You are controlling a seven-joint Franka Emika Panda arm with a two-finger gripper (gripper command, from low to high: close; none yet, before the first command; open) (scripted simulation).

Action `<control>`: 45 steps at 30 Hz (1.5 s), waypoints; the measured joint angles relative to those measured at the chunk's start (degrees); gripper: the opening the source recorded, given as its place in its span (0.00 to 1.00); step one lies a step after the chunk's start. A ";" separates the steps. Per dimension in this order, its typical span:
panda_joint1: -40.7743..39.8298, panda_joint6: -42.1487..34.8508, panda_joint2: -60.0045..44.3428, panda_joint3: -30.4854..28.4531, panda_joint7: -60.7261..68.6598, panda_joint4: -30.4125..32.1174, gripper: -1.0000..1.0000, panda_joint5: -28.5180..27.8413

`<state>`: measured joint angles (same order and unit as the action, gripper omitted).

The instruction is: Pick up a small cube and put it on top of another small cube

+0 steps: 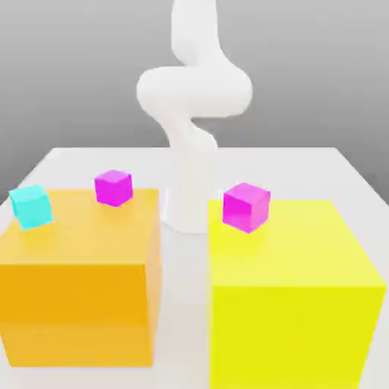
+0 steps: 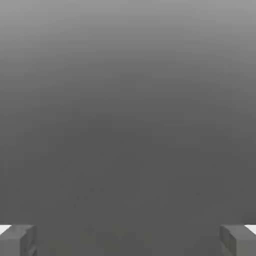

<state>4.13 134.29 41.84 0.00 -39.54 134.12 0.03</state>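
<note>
As seen from the hand view, the tool (image 2: pixel 128 240) is spread wide: one grey finger (image 2: pixel 17 240) sits at one lower corner of that picture and the other finger (image 2: pixel 239 240) at the opposite corner, with nothing between them. Beyond the fingers lies a plain grey background. In the exterior view, the white arm (image 1: pixel 190 99) rises from the far middle of the white desk (image 1: pixel 334 175), bends into a bulky elbow and continues upward out of the picture. Two large blocks stand on the desk in front of the arm, apart from each other with a strip of desk between them. The orange block (image 1: pixel 76 281) is at the exterior view's left; the yellow block (image 1: pixel 292 296) is at the exterior view's right. Three small cubes rest on the block tops. The cyan cube (image 1: pixel 30 205) sits on the orange block at its far left corner. The left magenta cube (image 1: pixel 113 187) sits on the same block at its far edge, well apart from the cyan cube. The right magenta cube (image 1: pixel 245 206) sits on the yellow block near its far left corner.
</note>
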 joint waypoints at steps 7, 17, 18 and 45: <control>11.24 7.13 -11.38 0.47 18.23 6.66 0.50 0.50; 25.71 17.10 -27.25 2.60 43.78 15.96 0.50 1.39; 26.89 18.09 -28.83 3.10 46.35 16.88 0.50 1.51; 39.36 32.91 -50.57 5.09 66.17 24.50 0.00 -3.65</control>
<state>43.49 167.20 -8.73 5.08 26.64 158.63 -3.62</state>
